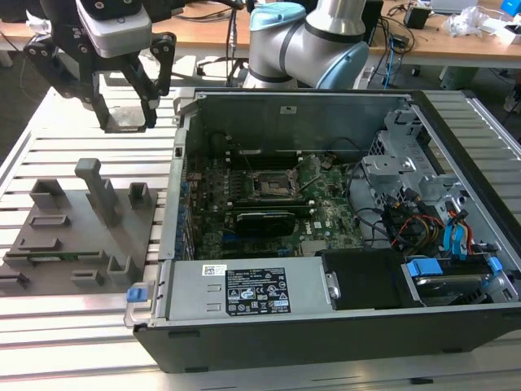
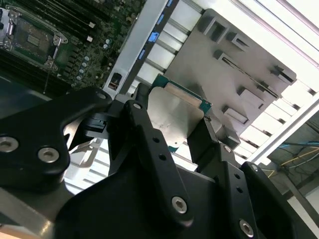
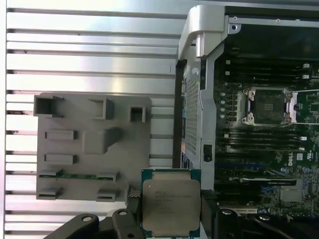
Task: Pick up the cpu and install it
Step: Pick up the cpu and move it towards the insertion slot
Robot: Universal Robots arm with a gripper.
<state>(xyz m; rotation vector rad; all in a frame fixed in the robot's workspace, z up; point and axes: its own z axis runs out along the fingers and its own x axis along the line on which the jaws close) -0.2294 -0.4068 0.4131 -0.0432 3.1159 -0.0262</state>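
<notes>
Above the slatted desk (image 3: 75, 50), on the exterior view's left of the open computer case (image 1: 326, 342), the hand (image 3: 171, 224) is closed on the cpu (image 3: 171, 199), pinching two opposite edges. Light, stiff and thin, it probably has a slick lid and a fragile underside, so the edges suit holding. A grey fixture tray (image 3: 94, 144) lies just beside.

An open black computer case (image 1: 326, 346) lies on its side on a slatted metal desk (image 1: 73, 334). Its green motherboard (image 1: 326, 213) and silver power supply (image 1: 244, 295) are exposed. At the exterior view's left sits a grey fixture tray (image 1: 49, 244) with upright pegs.
</notes>
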